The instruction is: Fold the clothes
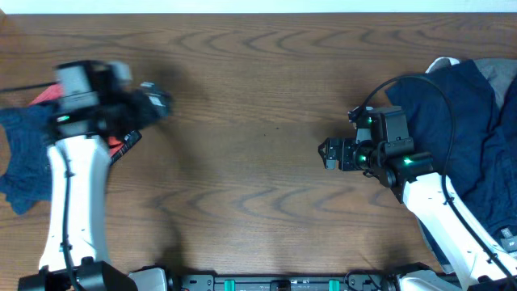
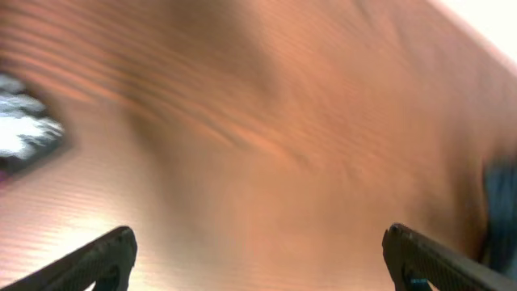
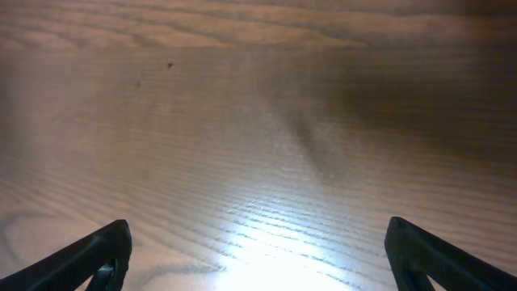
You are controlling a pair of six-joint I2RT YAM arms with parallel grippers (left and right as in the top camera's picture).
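Soft cloth at both edges, both grippers empty

A heap of dark blue clothes (image 1: 464,105) lies at the right edge of the table (image 1: 258,65); a smaller blue garment (image 1: 24,153) sits at the left edge. Both look light, limp and prone to bunching, so pinch a hem or corner, not the bulk. The left gripper (image 1: 157,101) and right gripper (image 1: 329,153) have jaws spread wide, holding nothing

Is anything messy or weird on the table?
Yes, a bit messy. A folded blue garment lies at the left edge of the table, and a rumpled navy pile sits at the right edge, unfolded. Nothing looks torn or spilled.
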